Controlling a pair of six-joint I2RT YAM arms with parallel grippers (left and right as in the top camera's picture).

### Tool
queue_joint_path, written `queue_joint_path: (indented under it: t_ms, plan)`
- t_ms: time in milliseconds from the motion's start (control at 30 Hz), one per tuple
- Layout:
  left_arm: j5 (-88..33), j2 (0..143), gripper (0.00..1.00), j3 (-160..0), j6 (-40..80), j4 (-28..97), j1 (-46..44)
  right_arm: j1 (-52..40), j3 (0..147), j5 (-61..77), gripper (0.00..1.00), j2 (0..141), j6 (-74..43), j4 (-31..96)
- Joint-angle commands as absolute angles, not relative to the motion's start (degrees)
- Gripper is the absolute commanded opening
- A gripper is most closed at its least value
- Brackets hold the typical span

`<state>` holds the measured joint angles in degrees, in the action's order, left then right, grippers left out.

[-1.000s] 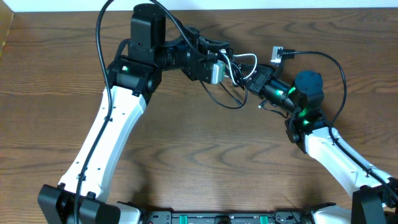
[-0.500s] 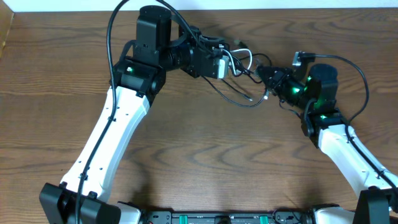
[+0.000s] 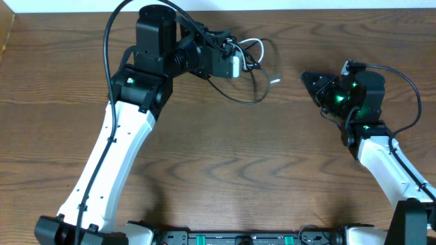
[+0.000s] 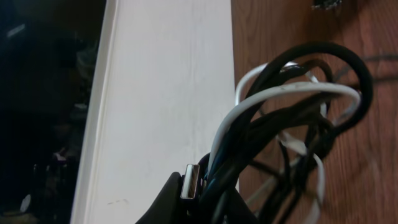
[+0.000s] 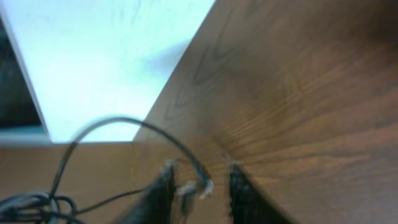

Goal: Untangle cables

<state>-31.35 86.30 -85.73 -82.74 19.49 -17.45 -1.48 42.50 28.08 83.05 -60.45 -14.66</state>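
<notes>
We found the left pincer (image 3: pixel 235 62) pressed together on the cables (image 3: pixel 253 54), pinching the bundle right at its tips. In its wrist view the strands rose straight out from between the fingers of that pincer (image 4: pixel 199 205), black wires and a white wire (image 4: pixel 298 93) looped over one another into a loose knot just ahead of the tips. A small metal plug (image 4: pixel 189 182) sat against the inside of one finger, at the base of the bundle.

From overhead, one thin black loop sagged from the left pincer in the air, well above the table (image 3: pixel 225 156), just below its tips. A short strand with a pale end (image 3: pixel 275 80) trailed beyond the tips on the side toward the right pincer (image 3: pixel 308 79).

The right pincer stood with its fingers spread, a clear gap between them in its wrist view (image 5: pixel 199 171). A thin black wire (image 5: pixel 143 127) arced in front of it, its blurred end plugs showing in that gap. We could not tell from that view alone whether they touched a finger. Overhead, bare wood lay between the right pincer's tips and the nearest strand, so the tangle sat ahead of it, apart from it, and it pinched nothing.
</notes>
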Motion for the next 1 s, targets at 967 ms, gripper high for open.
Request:
queue_joint_path:
  t_ms: [967]
  plan:
    - [-54.8, 85.7, 0.07, -87.2, -82.2, 19.2, -17.5, -14.7, 42.0, 39.7, 0.62, 83.3, -59.1, -33.7]
